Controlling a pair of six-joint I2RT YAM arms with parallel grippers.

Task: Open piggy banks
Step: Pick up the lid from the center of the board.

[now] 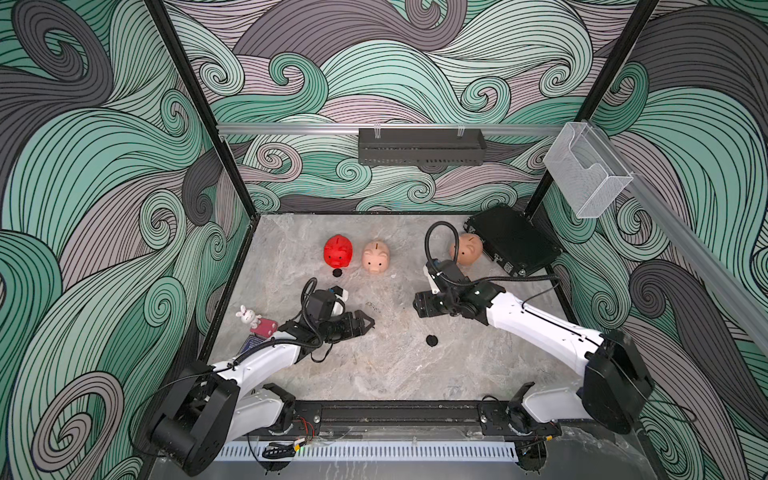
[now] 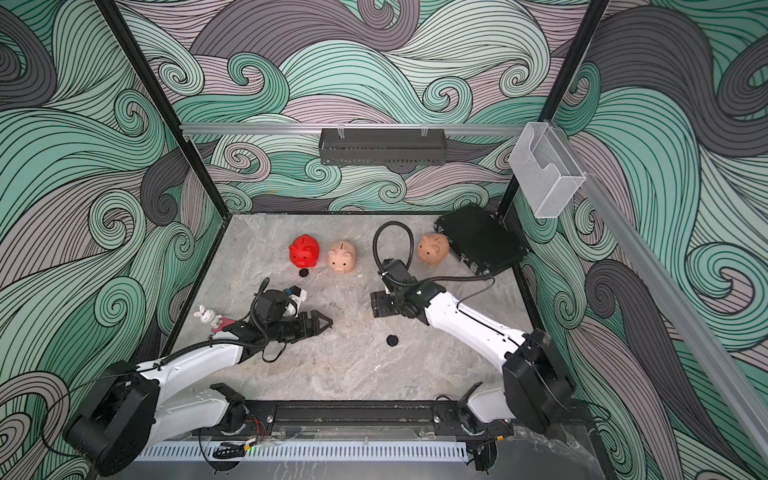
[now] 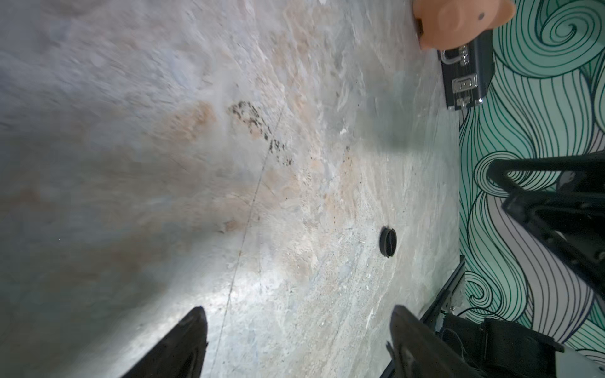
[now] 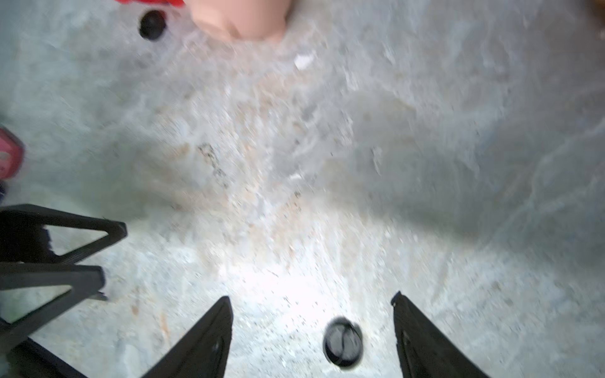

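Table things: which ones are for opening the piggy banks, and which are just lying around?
For the job: red piggy bank, pink piggy bank beside it, pink piggy bank by the case, black plug by the red one, black plug nearer the front.
Just lying around: bunny toy, black case, wall basket, clear holder.

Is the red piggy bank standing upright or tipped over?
Upright. The bright red plastic piggy bank sits on the grey stone-patterned tabletop with its coin slot facing up, as both top views show.
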